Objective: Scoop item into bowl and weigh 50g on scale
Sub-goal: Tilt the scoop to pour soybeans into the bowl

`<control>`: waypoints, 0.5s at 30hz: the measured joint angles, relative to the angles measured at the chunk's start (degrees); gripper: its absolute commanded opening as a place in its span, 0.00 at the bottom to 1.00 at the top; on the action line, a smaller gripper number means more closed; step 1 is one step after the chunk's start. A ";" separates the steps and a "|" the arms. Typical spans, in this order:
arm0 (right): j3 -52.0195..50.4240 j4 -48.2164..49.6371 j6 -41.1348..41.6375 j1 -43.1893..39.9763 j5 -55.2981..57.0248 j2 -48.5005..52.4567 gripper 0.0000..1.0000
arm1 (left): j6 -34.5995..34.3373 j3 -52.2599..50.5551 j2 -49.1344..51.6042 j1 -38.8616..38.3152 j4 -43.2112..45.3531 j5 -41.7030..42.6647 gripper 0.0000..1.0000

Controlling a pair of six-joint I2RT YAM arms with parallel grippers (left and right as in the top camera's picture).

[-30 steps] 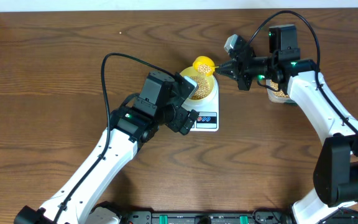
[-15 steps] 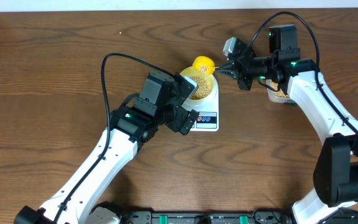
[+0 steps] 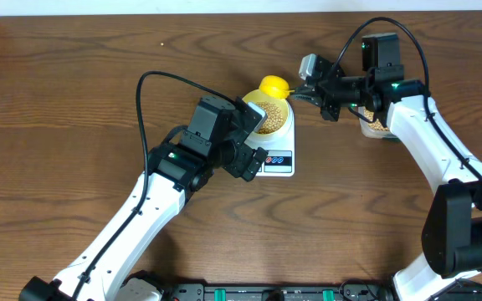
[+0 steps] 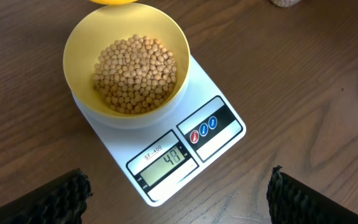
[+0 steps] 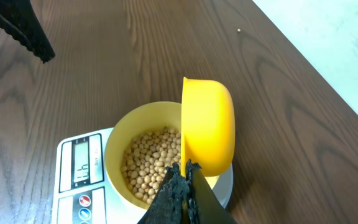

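The pale yellow bowl (image 4: 73, 50) sits on the white scale (image 4: 222, 143) and holds a heap of tan beans (image 4: 135, 74). The display seems to read 48. My right gripper (image 5: 185, 171) is shut on the handle of the bright yellow scoop (image 5: 210, 127). The scoop is turned on its side over the bowl's far rim (image 5: 120, 140). In the overhead view the scoop (image 3: 274, 84) is just behind the bowl (image 3: 283, 107), with the right gripper (image 3: 308, 94) to its right. My left gripper (image 4: 179, 199) is open and empty, hovering over the scale's near edge.
A clear tub of beans (image 3: 375, 125) stands right of the scale, mostly hidden under my right arm. Its edge shows at the top of the left wrist view (image 4: 284, 2). The left arm (image 3: 182, 159) lies close to the scale's left side. The table is dark brown wood.
The right gripper has turned slightly with the scoop, and the scoop has shifted a little toward the far side of the bowl. The left arm has not moved.
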 measured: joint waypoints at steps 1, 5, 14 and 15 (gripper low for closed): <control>0.00 0.00 -0.20 0.11 0.00 0.00 0.01 | 0.00 0.00 0.00 0.00 0.00 0.00 0.93; 0.00 0.00 -0.63 0.33 0.00 0.00 0.01 | 0.00 0.00 0.00 0.00 0.00 0.00 0.93; 0.00 -0.02 -0.98 0.35 0.00 0.00 0.01 | 0.00 0.00 0.00 0.00 0.00 0.00 0.93; 0.00 -0.02 -0.98 0.35 0.00 0.00 0.01 | 0.00 0.00 0.00 0.00 0.00 0.00 0.93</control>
